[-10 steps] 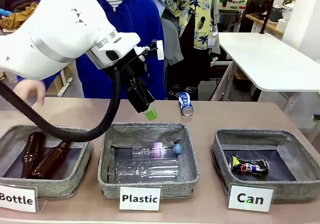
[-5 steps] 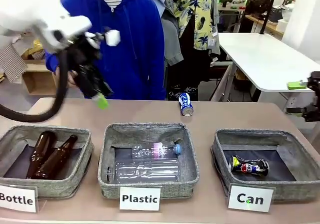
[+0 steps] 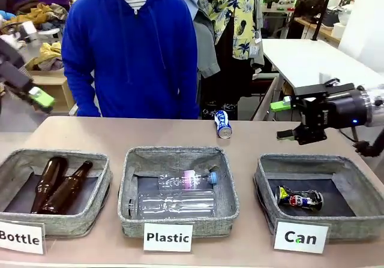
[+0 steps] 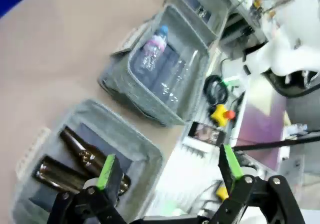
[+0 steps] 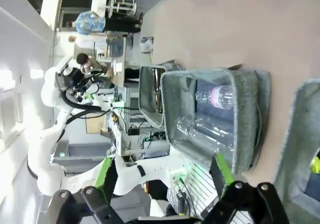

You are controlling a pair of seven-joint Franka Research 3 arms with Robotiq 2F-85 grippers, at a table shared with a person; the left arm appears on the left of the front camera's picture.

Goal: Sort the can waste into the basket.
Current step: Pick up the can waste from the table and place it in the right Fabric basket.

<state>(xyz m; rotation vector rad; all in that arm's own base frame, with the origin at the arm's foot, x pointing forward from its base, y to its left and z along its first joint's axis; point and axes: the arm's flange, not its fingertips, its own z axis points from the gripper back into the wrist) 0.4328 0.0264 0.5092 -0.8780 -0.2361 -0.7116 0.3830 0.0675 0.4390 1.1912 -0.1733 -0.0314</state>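
Note:
A blue and white can lies on the table's far side, to the right of the person. A crushed dark can with red, blue and yellow print rests inside the grey basket signed "Can" at the right. My right gripper hovers open over the table just beyond that basket's far left corner, holding nothing; its wrist view shows the fingers spread. At the far left edge of the front view, off the table, my left gripper shows one green fingertip. It stands open and empty in its own view.
The middle basket signed "Plastic" holds clear bottles. The left basket signed "Bottle" holds two brown bottles. A person in a blue hoodie stands at the far edge. Bare tabletop lies behind the baskets.
My left arm has swung away from above the Plastic basket to the far left. My right arm has come in from the right, to just beyond the Can basket.

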